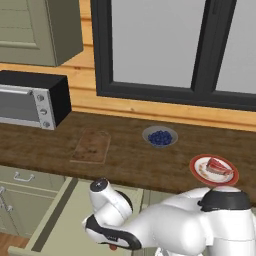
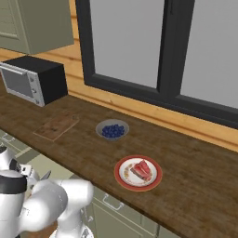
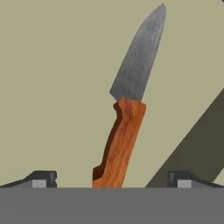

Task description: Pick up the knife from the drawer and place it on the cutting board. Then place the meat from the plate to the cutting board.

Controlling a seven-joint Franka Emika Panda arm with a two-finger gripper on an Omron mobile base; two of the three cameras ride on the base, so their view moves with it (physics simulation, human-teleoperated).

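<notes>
1. Broadly, the counter is dark brown wood and runs the width of both base views under a large dark-framed window.
2. At the counter's left end stands a black and silver toaster oven.
3. Below the counter's front edge the drawer is pulled out, its pale olive floor bare beside the arm in the left base view.
4. The arm bends down over the open drawer, with the hand low inside it.
5. The plate sits on the counter towards the right, near the front edge.
6. A grey bowl of blue berries stands between the plate and the board, apart from both.
7. The board lies flat on the counter, right of the oven, with nothing on it.
8. The knife lies flat on the drawer floor in the hand view, handle towards the hand and blade pointing away.
9. The gripper hangs over the handle end with its fingers spread wide, one on each side of the handle and clear of it.
10. The meat rests on the plate's cream centre.
</notes>
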